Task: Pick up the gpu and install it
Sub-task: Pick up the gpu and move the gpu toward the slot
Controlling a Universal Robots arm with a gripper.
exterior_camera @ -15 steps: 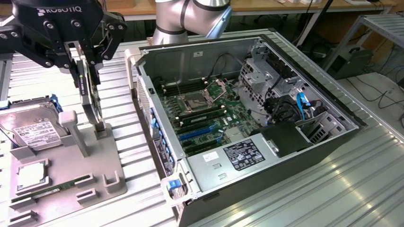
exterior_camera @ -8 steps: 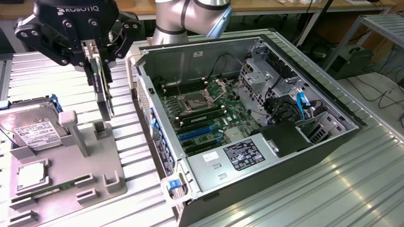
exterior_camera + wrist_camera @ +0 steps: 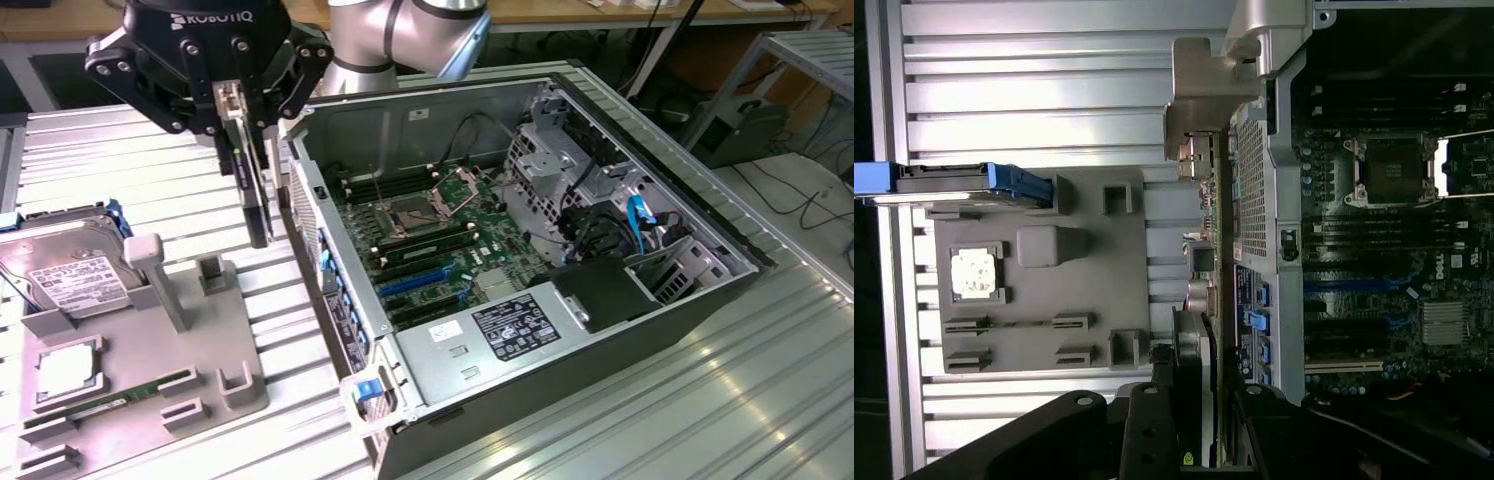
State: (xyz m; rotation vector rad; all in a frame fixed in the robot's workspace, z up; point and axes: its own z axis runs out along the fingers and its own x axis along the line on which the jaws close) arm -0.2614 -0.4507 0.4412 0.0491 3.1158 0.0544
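Ribbed aluminium tabletop (image 3: 147,170) runs under everything, with workbenches and cables behind.

At nine o'clock in the exterior view sits a grey moulded plastic fixture tray (image 3: 200,345). It carries a boxy silver hard drive with a white label (image 3: 67,275), a small square silvery processor chip (image 3: 64,372) and a narrow green memory stick (image 3: 120,397).

Around eleven o'clock the black two-finger gripper (image 3: 244,125) hangs over the gap between tray and case. Its jaws are drawn narrow onto the gpu (image 3: 256,195), a thin flat dark circuit card with a silvery metal end bracket. The card hangs on edge, clear of the tray. In the wrist view the gpu (image 3: 1218,250) runs edge-on away from the gripper (image 3: 1212,440), just beside the case wall.

The card looks light and stiff but fragile. A pinch across the cooler shroud away from the bracket end seems safest. Its smooth thin faces could let it twist or slip.

From centre to three o'clock lies the open black and silver computer case (image 3: 574,380), side panel off. Inside it are:
- a green motherboard (image 3: 467,240);
- blue expansion slots (image 3: 414,282);
- a square processor socket (image 3: 407,215);
- a silver labelled power supply (image 3: 514,325).

The perforated rear wall (image 3: 300,190) stands between the card and the slots. Loose black and blue cables (image 3: 627,225) crowd the three o'clock side.
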